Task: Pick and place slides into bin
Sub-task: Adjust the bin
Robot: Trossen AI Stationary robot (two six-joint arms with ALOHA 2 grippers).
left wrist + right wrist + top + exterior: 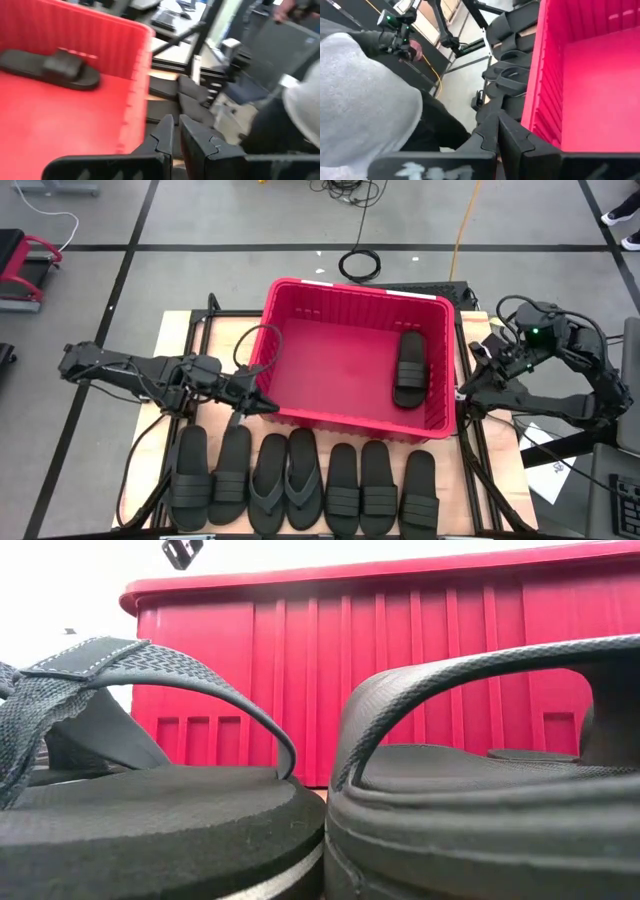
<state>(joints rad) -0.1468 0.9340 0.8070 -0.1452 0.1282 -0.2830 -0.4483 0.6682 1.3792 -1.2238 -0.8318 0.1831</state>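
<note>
Progress is slight: one slide [411, 369] lies inside the bin [355, 292], against its right wall, and nothing else is in it. Five slides [305, 485] and two flip-flops remain in a row on the table just in front of the bin. The left gripper [268, 406] hovers at the bin's front-left corner, fingers nearly together, holding nothing. The right gripper [465, 392], shut and empty, waits just beside the bin's right wall.

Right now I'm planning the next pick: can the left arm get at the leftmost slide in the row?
Probably yes. The left end effector hangs by the bin's front-left corner, and the leftmost slide lies uncovered, nothing between.
</note>
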